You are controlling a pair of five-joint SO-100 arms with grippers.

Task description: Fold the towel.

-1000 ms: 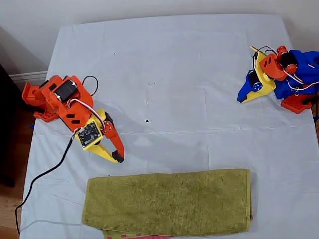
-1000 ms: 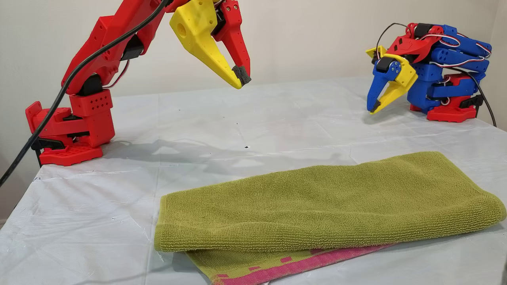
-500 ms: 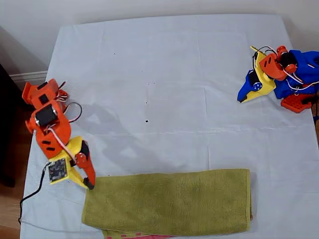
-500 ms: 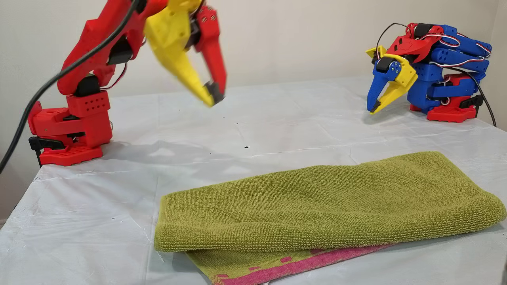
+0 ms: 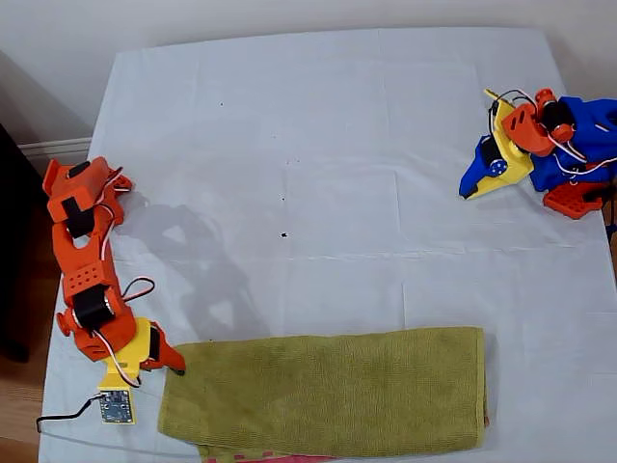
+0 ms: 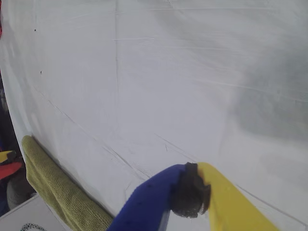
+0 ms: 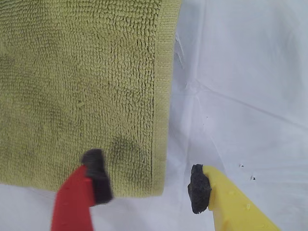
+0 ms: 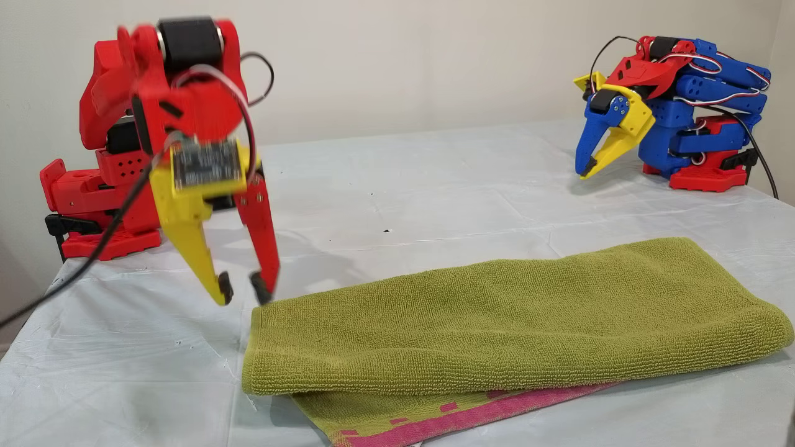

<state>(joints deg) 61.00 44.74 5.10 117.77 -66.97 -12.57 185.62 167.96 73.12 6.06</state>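
The towel (image 5: 323,391) lies folded lengthwise into a long olive-green strip near the exterior view's lower edge. Its pink-red hem (image 8: 447,416) peeks out underneath. My second gripper (image 5: 164,374), with red and yellow fingers, hangs open just above the towel's end at the exterior view's left. In the second wrist view the red fingertip (image 7: 96,175) is over the towel (image 7: 86,86) near its corner, and the yellow fingertip (image 7: 199,187) is over the sheet. My first gripper (image 5: 469,193), blue and yellow, rests shut and empty at the exterior view's right, far from the towel.
A white sheet (image 5: 318,145) covers the table. The red arm's base (image 8: 105,211) stands at the other view's left, with a black cable (image 8: 74,273) trailing off the table edge. The blue arm's base (image 8: 708,167) sits folded at that view's right.
The second arm swung from above the bare sheet toward the towel's end and came down low beside it, jaws still open. The first arm and the towel have not moved.
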